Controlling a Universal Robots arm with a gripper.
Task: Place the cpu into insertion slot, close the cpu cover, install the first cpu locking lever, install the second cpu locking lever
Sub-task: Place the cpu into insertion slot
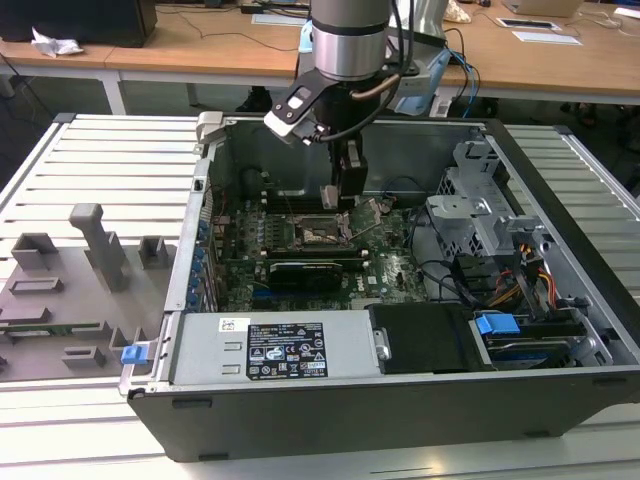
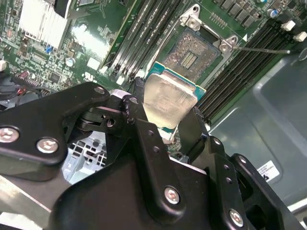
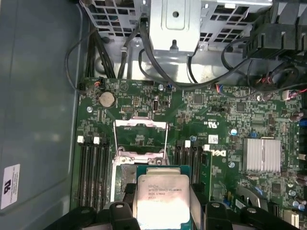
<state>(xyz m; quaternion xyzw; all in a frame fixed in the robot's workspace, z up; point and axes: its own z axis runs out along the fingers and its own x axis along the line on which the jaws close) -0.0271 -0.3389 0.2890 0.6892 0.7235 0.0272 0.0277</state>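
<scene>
The fingers [image 2: 193,128] are clamped on two opposite edges of the cpu [image 2: 169,100], metal face toward the wrist. So the gripper [image 2: 165,114] has it hanging over the insertion slot [image 2: 192,50], a bit off-centre and not seated. The cpu cover [image 3: 140,123] is flipped open beyond the slot. Count: one cpu, one slot, one cover.

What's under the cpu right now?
The cpu, held in the gripper, hangs above the insertion slot; its pin grid looks bare in the second wrist view. In the first wrist view the cpu hides most of the slot.
</scene>
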